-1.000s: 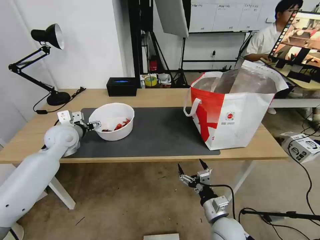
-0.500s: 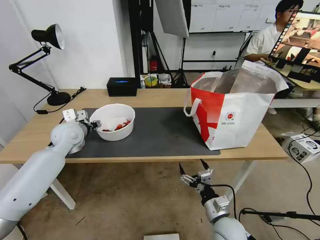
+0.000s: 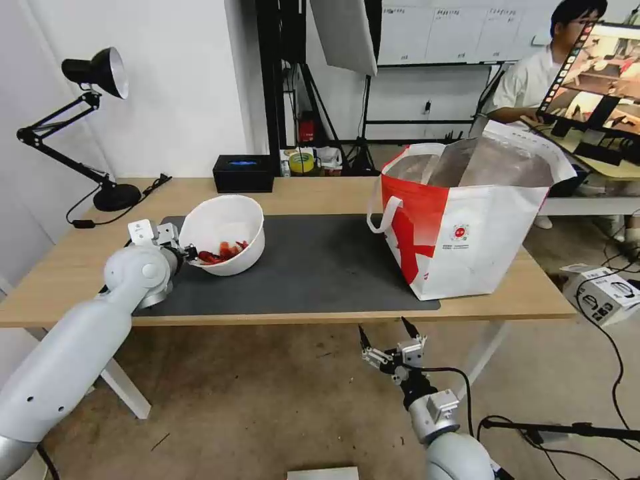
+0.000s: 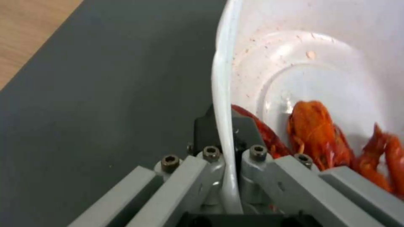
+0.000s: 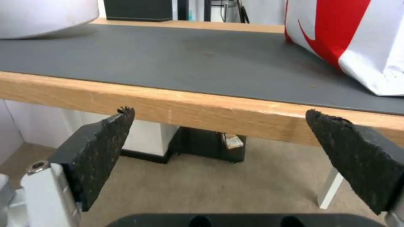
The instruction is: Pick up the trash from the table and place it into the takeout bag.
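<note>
Pinching the near-left rim of the white bowl (image 3: 223, 233), the left gripper (image 3: 189, 253) has its jaws clenched on the thin wall, one finger inside, one outside; the bowl is tilted above the left part of the dark mat (image 3: 313, 267), red scraps (image 4: 313, 132) gathered at its low side; the takeout bag (image 3: 467, 220) stands upright on the table's (image 3: 320, 193) right end, well apart; the right gripper (image 3: 385, 331) hangs in front of the near table edge, jaws spread wide.

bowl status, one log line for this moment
left end effector: shut on bowl rim, tilted | right end effector: open, in front of table | bag: upright
</note>
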Available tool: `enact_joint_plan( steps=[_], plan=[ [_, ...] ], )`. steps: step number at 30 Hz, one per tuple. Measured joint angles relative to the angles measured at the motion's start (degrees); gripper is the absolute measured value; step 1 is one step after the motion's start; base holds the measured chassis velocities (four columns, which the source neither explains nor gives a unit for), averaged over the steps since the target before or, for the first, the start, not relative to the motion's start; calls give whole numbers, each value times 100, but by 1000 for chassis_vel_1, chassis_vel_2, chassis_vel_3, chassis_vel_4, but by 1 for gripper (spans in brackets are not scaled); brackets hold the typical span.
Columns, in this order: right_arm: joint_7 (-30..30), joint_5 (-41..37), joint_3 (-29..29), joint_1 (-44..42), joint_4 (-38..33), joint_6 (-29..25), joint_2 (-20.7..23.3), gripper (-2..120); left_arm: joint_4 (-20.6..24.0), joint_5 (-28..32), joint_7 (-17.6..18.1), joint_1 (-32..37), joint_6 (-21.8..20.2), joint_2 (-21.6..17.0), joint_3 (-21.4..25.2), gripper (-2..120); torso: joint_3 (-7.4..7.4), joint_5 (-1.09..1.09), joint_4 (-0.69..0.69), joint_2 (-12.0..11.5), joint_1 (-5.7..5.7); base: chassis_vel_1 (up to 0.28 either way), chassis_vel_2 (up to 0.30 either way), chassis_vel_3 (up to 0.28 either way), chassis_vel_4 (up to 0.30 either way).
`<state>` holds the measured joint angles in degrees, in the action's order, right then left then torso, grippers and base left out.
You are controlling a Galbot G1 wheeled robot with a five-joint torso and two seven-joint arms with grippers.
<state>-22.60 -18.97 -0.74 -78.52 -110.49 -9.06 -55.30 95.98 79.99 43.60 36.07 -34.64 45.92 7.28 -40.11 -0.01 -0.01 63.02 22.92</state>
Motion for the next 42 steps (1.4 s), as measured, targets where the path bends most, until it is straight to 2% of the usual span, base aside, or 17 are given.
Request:
enact_joint_plan(
  steps=[5, 14, 17, 20, 24, 26, 27, 31, 35, 37, 39, 42],
  plan=[
    [2, 11, -4, 8, 0, 0, -26, 100, 118, 74, 51, 1, 33, -50, 10, 0, 0, 0, 0, 0, 0, 0, 0, 0, 0],
    [12, 28, -37, 7, -12, -1, -68, 100, 599, 371, 123, -212, 132, -239, 4, 0, 1, 1, 2, 0, 0, 0, 0, 0, 0],
    [14, 31, -40, 3, -16, -1, -79, 100, 743, 521, 185, -422, 143, -252, -82, 0, 1, 1, 2, -1, 0, 0, 0, 0, 0],
    [20, 35, -39, -13, -18, 0, -109, 100, 929, 903, 346, -1113, 151, -231, -416, 0, 1, 1, 1, 0, 0, 0, 0, 0, 0],
    [21, 51, -17, -44, -19, 0, -136, 100, 948, 1088, 415, -1584, 154, -167, -697, 0, 0, 1, 1, 0, 0, 0, 0, 0, 0],
    [22, 107, 25, -105, -22, 0, -180, 100, 882, 1312, 482, -2174, 156, 0, -1103, 0, 1, 2, 1, -1, 0, 0, 0, 0, 0],
    [22, 107, 25, -105, -22, 0, -180, 100, 882, 1312, 482, -2174, 156, 0, -1103, 0, 1, 2, 1, -1, 0, 0, 0, 0, 0],
    [23, 157, 67, -170, -22, 0, -249, 100, 642, 1555, 600, -2988, 166, 344, -1613, 0, 0, 2, 0, -1, 0, 0, 0, 0, 0],
    [24, 165, 70, -176, -17, 0, -263, 100, 503, 1605, 616, -3315, 172, 498, -1757, 0, 0, 2, 0, 0, 0, 0, 0, 0, 0],
    [24, 175, 85, -199, -7, 1, -283, 100, 269, 1647, 643, -3755, 186, 768, -1913, 0, 0, 2, 0, -1, 1, 0, 0, 0, 0],
    [24, 176, 93, -204, -6, 1, -286, 100, 202, 1656, 648, -3870, 188, 852, -1947, 0, 0, 2, 0, 0, 1, 0, 0, 0, 0],
    [24, 178, 134, -225, -4, 2, -288, 100, -31, 1691, 668, -4246, 198, 1207, -2096, 0, 0, 2, 0, 0, 0, 0, 0, 0, 0]
  ],
)
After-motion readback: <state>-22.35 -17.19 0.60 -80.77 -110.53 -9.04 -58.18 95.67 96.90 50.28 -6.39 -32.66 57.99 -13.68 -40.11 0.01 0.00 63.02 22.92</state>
